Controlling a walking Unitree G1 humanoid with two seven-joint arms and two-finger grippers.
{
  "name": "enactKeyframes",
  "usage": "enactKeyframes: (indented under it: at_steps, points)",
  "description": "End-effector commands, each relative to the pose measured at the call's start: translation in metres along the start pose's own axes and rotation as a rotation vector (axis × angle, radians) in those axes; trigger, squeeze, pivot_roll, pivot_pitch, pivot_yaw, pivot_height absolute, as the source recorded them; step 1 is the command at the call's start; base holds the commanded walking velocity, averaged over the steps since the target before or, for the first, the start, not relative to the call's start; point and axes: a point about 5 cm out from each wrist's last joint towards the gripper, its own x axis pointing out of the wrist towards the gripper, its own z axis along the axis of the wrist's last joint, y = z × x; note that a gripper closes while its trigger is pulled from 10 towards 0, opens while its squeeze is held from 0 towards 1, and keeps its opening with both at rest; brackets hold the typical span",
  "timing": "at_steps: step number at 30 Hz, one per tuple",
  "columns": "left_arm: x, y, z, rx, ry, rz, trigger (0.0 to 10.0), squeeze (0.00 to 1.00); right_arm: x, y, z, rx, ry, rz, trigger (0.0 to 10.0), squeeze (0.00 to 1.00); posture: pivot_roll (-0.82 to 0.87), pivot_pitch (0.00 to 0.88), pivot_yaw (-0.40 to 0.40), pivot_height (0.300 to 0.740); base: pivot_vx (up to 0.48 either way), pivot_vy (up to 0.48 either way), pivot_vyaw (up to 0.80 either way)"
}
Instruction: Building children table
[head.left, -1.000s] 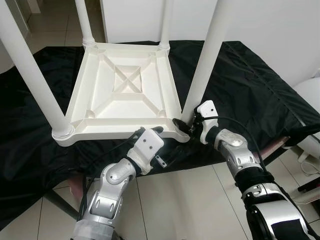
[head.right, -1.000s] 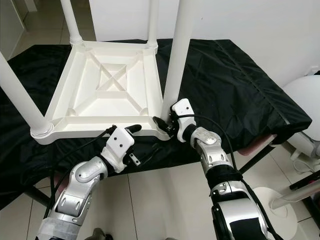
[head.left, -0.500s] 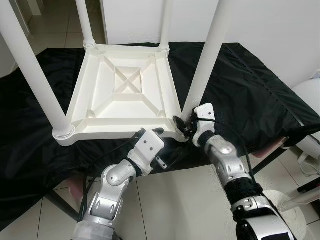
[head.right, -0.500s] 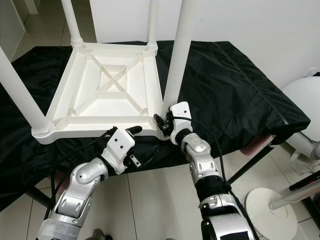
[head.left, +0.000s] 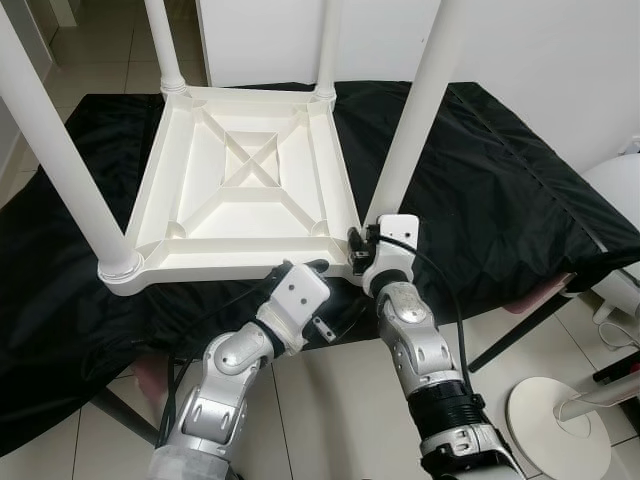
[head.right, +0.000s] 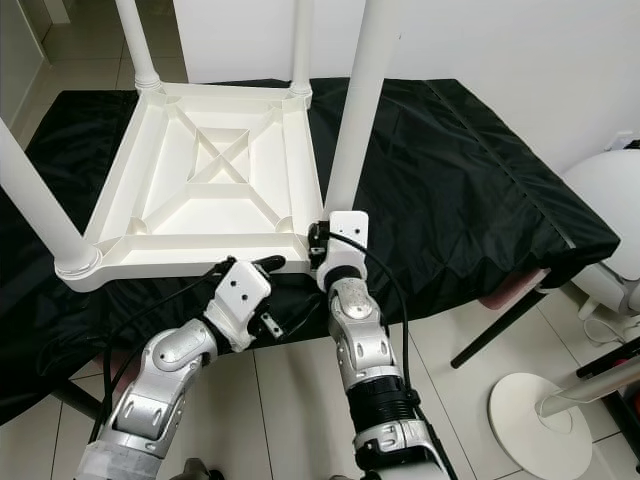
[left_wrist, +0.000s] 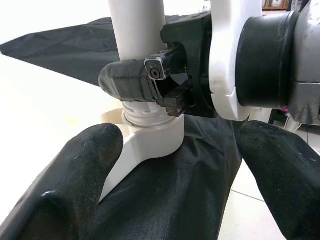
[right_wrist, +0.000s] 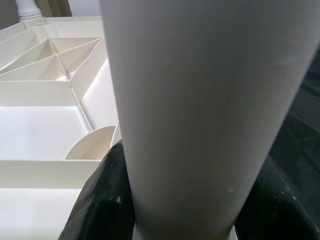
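Observation:
A white children's table (head.left: 245, 190) lies upside down on a black cloth, its four legs pointing up. My right gripper (head.left: 360, 247) is shut on the near right leg (head.left: 415, 110) just above its socket; in the right wrist view the leg (right_wrist: 195, 115) stands between the black fingers (right_wrist: 102, 200). My left gripper (head.left: 312, 268) is open at the table's front edge, just left of that corner. In the left wrist view its fingers (left_wrist: 75, 175) spread wide, facing the leg's base (left_wrist: 150, 117) and the right gripper's finger (left_wrist: 135, 82).
The black cloth (head.left: 500, 170) covers a work table whose front edge is at my arms. A white rounded seat (head.left: 620, 190) stands at the right, with a white stand base (head.left: 558, 440) on the tiled floor below it. A white wall is behind.
My right forearm has swung leftward around the near right leg, from the right side to the front, with its gripper staying at the leg's base. The left arm has barely moved.

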Motion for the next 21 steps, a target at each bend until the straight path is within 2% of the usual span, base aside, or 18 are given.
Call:
enactKeyframes:
  at_steps: [1, 4, 5, 9, 13, 14, 21]
  points:
    - [0.0, 0.003, 0.001, -0.005, -0.002, 0.108, 10.0, 0.0, -0.005, 0.003, -0.014, 0.008, 0.07, 0.018, 10.0, 0.0, -0.03, 0.067, -0.053, 0.74, 0.0, 0.0, 0.0]
    - [0.0, 0.003, 0.001, -0.005, -0.003, 0.108, 10.0, 0.0, -0.006, 0.002, -0.014, 0.004, 0.073, 0.013, 10.0, 0.0, -0.03, 0.067, -0.053, 0.74, 0.0, 0.0, 0.0]
    - [-0.001, 0.006, 0.001, -0.003, -0.001, 0.115, 10.0, 0.0, -0.008, 0.002, -0.011, 0.002, 0.057, 0.028, 10.0, 1.0, -0.03, 0.075, -0.052, 0.74, 0.0, 0.0, 0.0]
    - [-0.001, 0.006, 0.001, -0.002, 0.0, 0.118, 10.0, 0.0, -0.01, 0.001, -0.01, 0.011, 0.05, 0.037, 10.0, 1.0, -0.04, 0.08, -0.051, 0.74, 0.0, 0.0, 0.0]
    - [-0.002, 0.006, 0.001, -0.005, -0.001, 0.118, 10.0, 0.0, -0.013, -0.007, -0.008, -0.021, 0.042, 0.056, 10.0, 1.0, -0.04, 0.086, -0.049, 0.74, 0.0, 0.0, 0.0]
    - [-0.002, 0.005, 0.001, -0.006, 0.0, 0.118, 10.0, 0.0, -0.014, -0.011, -0.008, -0.035, 0.038, 0.07, 10.0, 0.0, -0.04, 0.086, -0.049, 0.74, 0.0, 0.0, 0.0]
    - [-0.001, 0.006, 0.001, -0.011, -0.002, 0.121, 10.0, 0.0, -0.021, -0.028, -0.005, -0.075, 0.014, 0.181, 10.0, 0.0, -0.05, 0.093, -0.045, 0.74, 0.0, 0.0, 0.0]
